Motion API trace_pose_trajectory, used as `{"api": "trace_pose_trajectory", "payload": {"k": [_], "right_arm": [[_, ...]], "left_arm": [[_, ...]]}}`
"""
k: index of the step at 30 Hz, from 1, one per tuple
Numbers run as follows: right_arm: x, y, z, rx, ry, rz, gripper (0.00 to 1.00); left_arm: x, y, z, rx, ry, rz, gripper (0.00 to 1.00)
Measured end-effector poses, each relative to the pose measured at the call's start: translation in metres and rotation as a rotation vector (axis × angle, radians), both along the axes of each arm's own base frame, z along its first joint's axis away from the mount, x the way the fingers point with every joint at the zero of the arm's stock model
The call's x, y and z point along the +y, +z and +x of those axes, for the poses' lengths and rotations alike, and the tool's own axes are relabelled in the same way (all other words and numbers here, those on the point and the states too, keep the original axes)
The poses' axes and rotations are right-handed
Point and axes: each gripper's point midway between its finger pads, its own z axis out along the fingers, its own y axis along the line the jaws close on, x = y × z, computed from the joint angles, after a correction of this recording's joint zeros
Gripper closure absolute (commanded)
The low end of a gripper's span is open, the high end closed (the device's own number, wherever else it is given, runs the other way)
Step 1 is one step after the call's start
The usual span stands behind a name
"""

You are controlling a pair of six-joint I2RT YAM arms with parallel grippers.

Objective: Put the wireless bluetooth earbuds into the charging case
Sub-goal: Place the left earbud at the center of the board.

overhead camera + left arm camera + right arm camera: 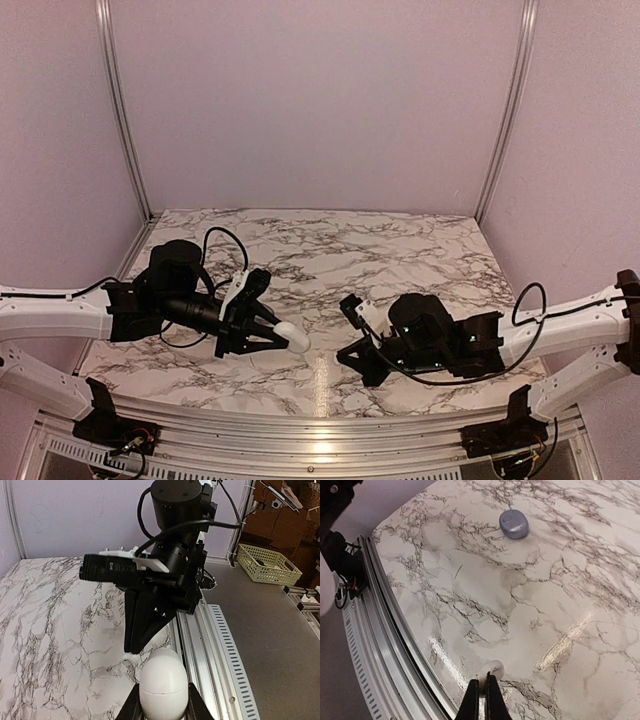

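White and egg-smooth, the case (163, 682) sits clenched between the two black fingers of the left end effector (283, 338). We see only its outer shell, with a thin seam running across it. We take the rail (320, 425) along the near edge of the marble counter (400, 250) as our landmark. The case lies a little inward from the rail, over the counter and left of the rail's middle. It does not touch the marble.

The right end effector (481, 684) is clenched on a small white bit, its fingers pressed flat together. It points leftward with its tip low over the counter, just inward of the rail and right of the rail's middle. The white bit (493, 669) is right at that tip, on the side away from the rail. It is too small for us to say what it is.

In the right wrist view a lavender-grey oval pebble (514, 523) rests flat on the marble, well inward from the rail and free of both arms. We cannot tell whether it belongs to the case.

On the far side of the rail from the counter, the left wrist view shows a pale slotted basket (267, 562) standing on a grey surface.
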Motion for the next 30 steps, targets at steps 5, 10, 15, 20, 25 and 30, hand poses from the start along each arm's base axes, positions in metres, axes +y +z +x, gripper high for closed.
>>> {"api": "trace_pose_trajectory", "payload": {"k": [5,10,15,20,25,30], "right_arm": [[0.008,-0.049,-0.007,0.095,0.04,-0.052,1.0],[0.023,-0.057,-0.003,0.134,0.071,0.03,1.0],[0.006,-0.091,0.002,0.198,0.031,0.017,1.0],[-0.01,-0.114,-0.002,0.255,0.002,-0.022,0.98],[-0.017,-0.114,0.0,0.262,-0.039,-0.034,0.88],[-0.027,-0.107,0.004,0.249,-0.083,-0.055,0.81]], "left_arm": [[0.001,0.0,0.003,-0.013,0.022,0.005,1.0],[0.001,-0.001,0.005,-0.016,0.03,0.01,1.0],[0.002,-0.003,0.005,-0.015,0.033,0.017,1.0],[0.002,-0.004,0.005,-0.015,0.034,0.021,1.0],[0.002,-0.004,0.005,-0.014,0.034,0.022,1.0],[0.002,-0.004,0.005,-0.014,0.034,0.022,1.0]]}}
